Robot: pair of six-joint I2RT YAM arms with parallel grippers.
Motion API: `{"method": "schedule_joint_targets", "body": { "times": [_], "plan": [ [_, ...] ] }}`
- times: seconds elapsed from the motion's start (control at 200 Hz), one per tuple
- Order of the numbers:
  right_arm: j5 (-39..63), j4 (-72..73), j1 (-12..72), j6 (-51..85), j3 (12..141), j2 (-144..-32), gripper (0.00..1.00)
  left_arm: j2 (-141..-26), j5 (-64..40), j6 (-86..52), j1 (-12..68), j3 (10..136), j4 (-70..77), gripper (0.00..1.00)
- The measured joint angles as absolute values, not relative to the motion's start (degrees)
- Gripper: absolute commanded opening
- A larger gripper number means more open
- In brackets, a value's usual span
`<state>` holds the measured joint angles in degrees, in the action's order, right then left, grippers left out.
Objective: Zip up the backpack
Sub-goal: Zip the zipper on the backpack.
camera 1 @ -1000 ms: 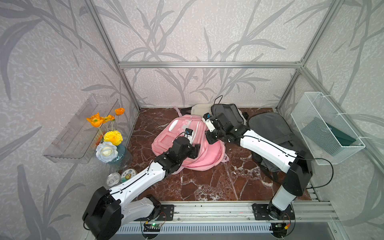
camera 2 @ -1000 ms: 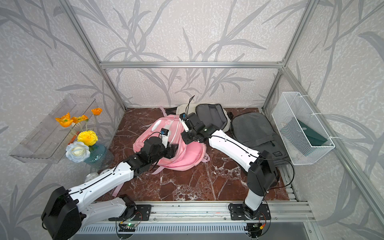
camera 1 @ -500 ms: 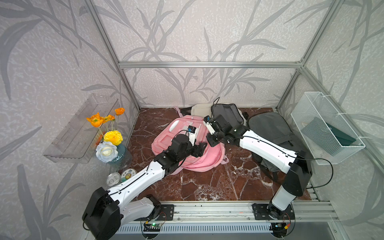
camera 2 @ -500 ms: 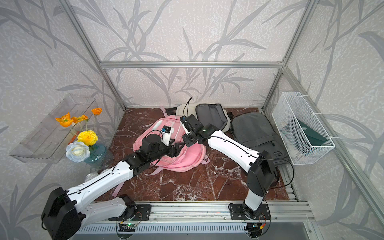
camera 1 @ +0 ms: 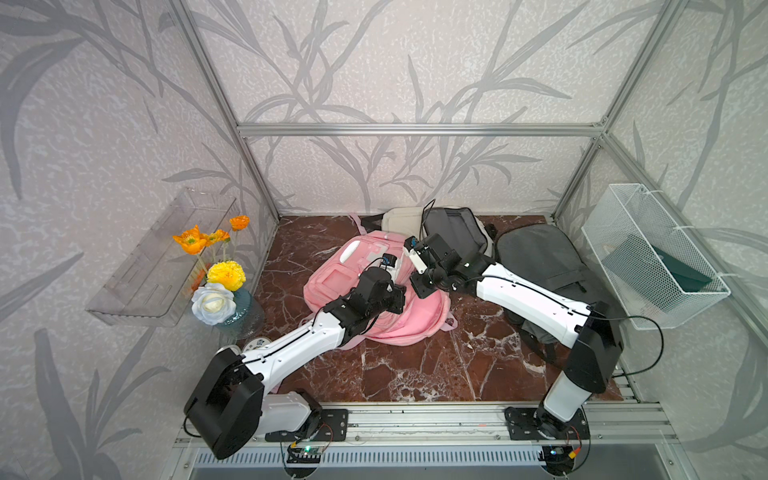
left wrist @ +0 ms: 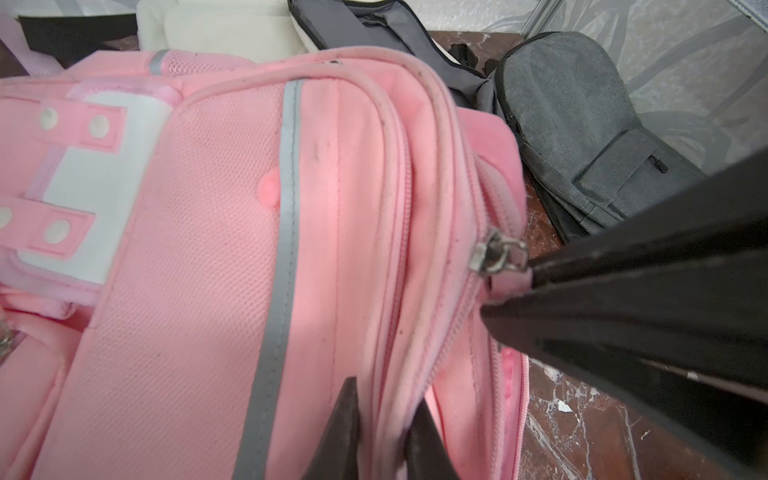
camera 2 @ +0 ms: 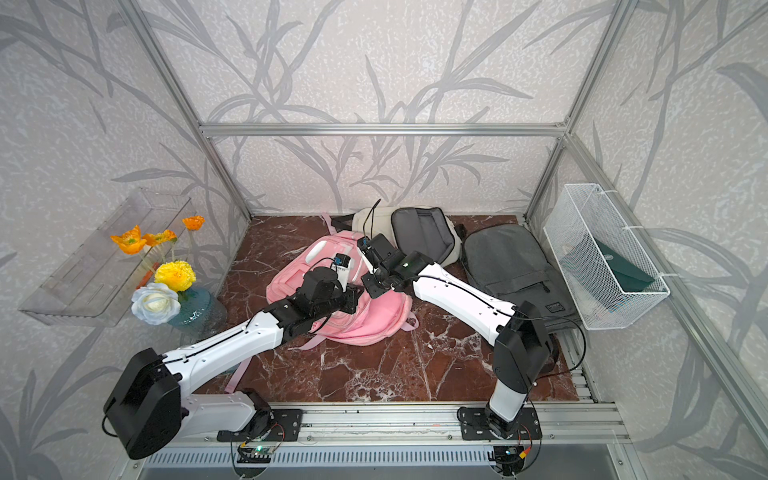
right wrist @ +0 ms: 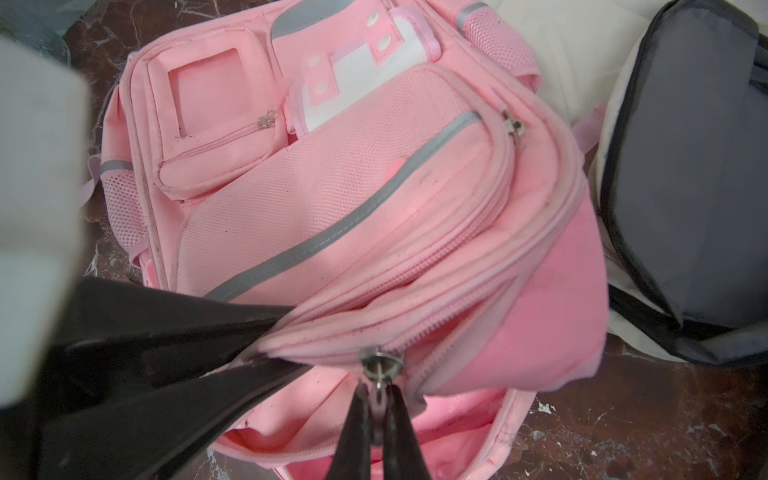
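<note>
1. The pink backpack (camera 1: 419,324) lies front-up near the middle of the marble worktop (camera 1: 415,374), between the two arms.
2. The left jaws are pinched together on a raised fabric seam along the backpack's edge. In the right wrist view, their black fingers (right wrist: 187,316) meet on that same ridge.
3. The right jaws are closed tight on the pink zipper pull (left wrist: 508,283), which hangs from the metal slider (right wrist: 380,361) of the main compartment.
4. On one side of the slider the compartment gapes, and its pink lining (right wrist: 332,440) shows through the opening.
5. Two other bags lie just beside the pink one, toward the back and the right arm's side: a grey backpack (camera 1: 548,257) and an open, dark-lined bag (camera 1: 453,232).
6. A vase of flowers (camera 1: 226,276) stands well apart, at the worktop's edge on the left arm's side.
</note>
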<state>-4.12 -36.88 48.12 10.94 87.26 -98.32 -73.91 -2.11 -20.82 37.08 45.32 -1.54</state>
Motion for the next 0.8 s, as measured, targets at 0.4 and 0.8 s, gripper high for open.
{"method": "schedule_joint_targets", "body": {
  "times": [0.4,0.8],
  "plan": [
    [-6.63,-38.72,47.11,11.18,88.20,-98.43,0.00,-72.95,-2.72,-19.90,37.04,45.01,-2.04,0.00],
    [4.23,-47.22,41.28,12.40,97.82,-103.26,0.00,-67.83,-2.39,-18.57,36.95,41.08,2.26,0.00]
  ]
}}
